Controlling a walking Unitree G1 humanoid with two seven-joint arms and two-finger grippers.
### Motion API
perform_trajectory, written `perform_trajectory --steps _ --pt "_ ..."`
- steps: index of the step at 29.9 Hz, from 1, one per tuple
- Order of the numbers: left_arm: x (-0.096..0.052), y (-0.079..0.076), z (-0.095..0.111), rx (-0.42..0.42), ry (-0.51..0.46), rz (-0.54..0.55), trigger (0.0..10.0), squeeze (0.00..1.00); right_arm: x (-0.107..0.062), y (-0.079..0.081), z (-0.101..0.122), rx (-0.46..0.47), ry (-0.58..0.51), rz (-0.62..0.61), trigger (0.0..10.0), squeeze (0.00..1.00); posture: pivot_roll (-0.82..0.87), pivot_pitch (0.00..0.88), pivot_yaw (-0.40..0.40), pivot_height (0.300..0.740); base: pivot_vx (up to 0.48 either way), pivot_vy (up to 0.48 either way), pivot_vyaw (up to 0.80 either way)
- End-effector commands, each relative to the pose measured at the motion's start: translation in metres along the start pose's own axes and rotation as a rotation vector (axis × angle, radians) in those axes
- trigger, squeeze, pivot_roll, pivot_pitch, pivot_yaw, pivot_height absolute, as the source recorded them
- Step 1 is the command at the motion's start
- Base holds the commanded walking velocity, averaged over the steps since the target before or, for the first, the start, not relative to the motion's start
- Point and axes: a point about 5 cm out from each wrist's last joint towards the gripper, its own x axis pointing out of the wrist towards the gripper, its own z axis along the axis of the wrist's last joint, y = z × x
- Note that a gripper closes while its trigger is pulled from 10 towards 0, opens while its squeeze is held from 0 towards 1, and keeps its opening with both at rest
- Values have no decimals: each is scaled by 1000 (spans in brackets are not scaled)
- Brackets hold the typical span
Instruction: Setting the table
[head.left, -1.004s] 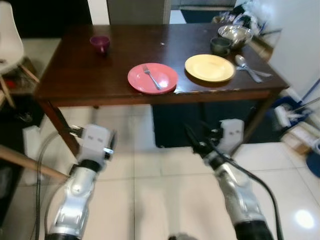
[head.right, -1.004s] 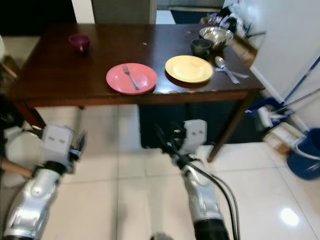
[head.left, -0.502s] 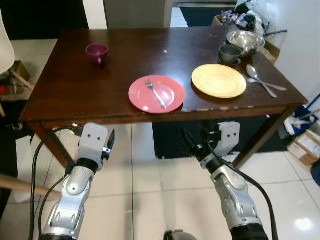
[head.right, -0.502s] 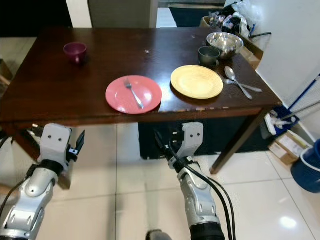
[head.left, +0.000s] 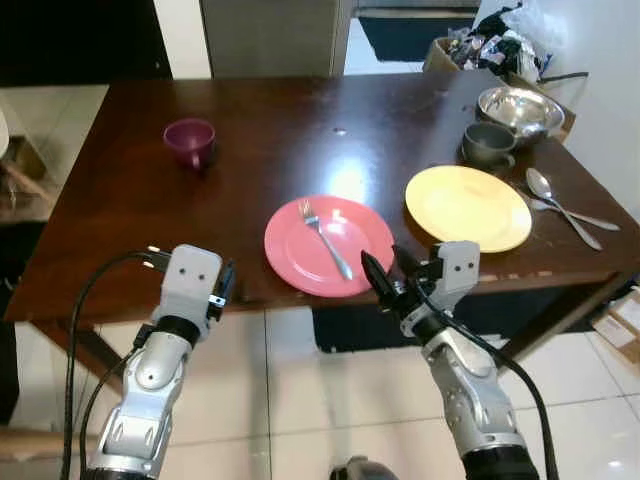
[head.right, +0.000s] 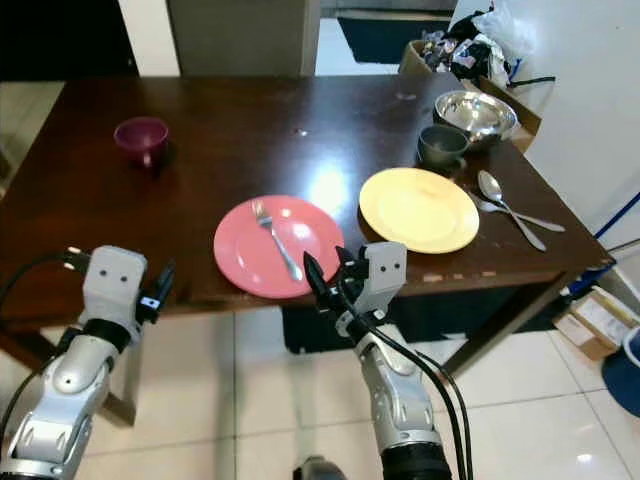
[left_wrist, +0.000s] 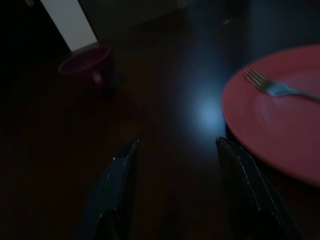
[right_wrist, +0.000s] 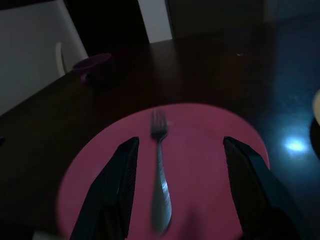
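**Robot lines up on the fork**

The right gripper (head.left: 385, 278) hangs at the table (head.left: 110, 230) edge, fingers spread wide, aimed at the fork (head.left: 326, 238) lying on the pink plate (head.left: 290, 250) (probably to pick it up). The left gripper (left_wrist: 175, 192), also spread, waits beside the plate, facing the purple cup (head.left: 190, 142). The yellow plate (head.left: 468, 207) sits bare nearby.

Pale tiled floor (head.right: 230, 400) runs under and in front of the table (head.right: 60, 230). Cardboard box (head.right: 585, 310) and blue bucket (head.right: 632, 368) sit on the floor off the table's right end. Heap of bags (head.right: 470, 45) behind its far right corner; dark rug (head.right: 375, 20) beyond the far edge.
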Motion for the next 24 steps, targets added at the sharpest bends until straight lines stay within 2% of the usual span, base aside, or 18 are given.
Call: perform_trajectory --steps 1,6,11,17,24 --pt "-1 -1 0 11 5 -10 10000 0 2 2 3 -2 0 23 10000 0 -66 9 49 740 454 0 0" --pt "-1 -2 1 15 -1 -26 10000 0 5 11 4 -67 28 105 10000 0 -65 9 50 740 422 0 0" --pt "-2 -7 6 23 -2 -138 10000 0 5 24 -2 -160 114 204 10000 0 -64 10 49 740 64 0 0" --pt "-6 -7 11 43 -3 -244 10000 0 1 30 -10 -161 192 194 10000 0 -61 18 45 740 0 0 0" --pt "-4 -4 16 47 -12 -268 10000 0 -1 35 -20 -171 246 122 10000 0 -63 24 47 740 0 0 0"
